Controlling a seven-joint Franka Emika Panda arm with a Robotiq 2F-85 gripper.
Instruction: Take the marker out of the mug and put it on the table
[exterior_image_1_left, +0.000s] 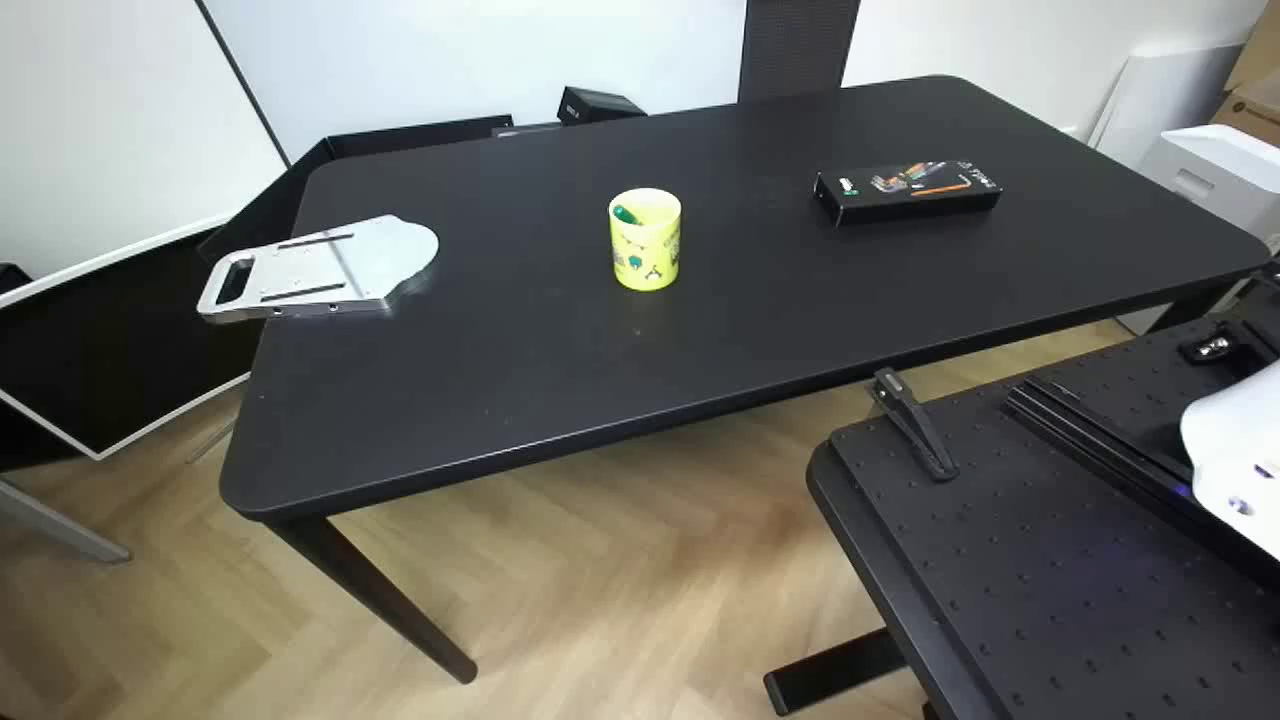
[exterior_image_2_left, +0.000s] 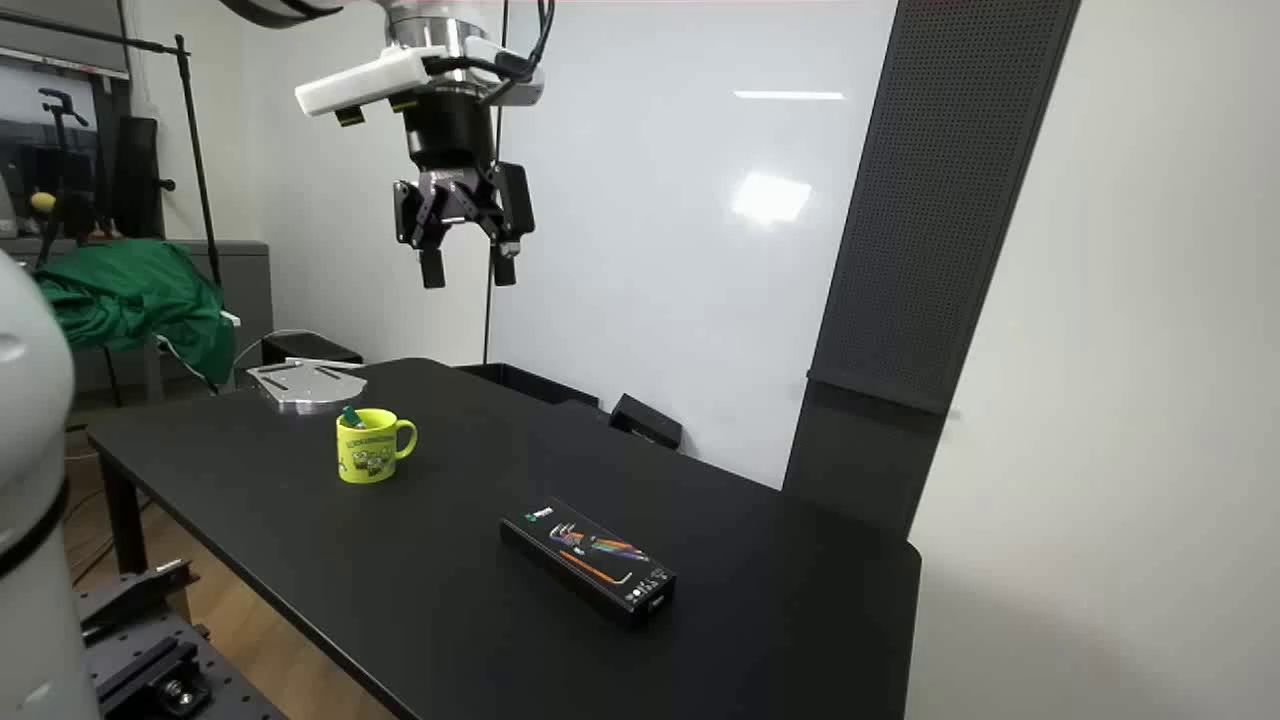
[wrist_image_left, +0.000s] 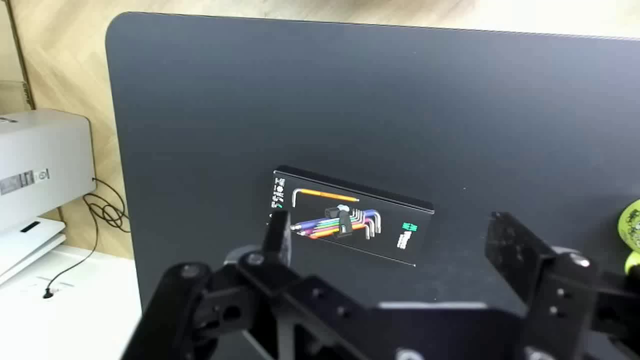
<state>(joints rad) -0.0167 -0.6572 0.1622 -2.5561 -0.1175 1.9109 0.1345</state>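
Here: one thin green pen-like marker leans in one small yellow-green cylindrical mug, end at the rim, likely graspable; mug stands upright on a matte black tabletop. One black two-fingered gripper: aloft, empty, spread wide, presumably to straddle the marker.

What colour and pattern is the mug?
The mug is bright yellow-green, printed with small cartoon-like figures; it shows best in an exterior view.

Matt table, smooth mug, metal plate.
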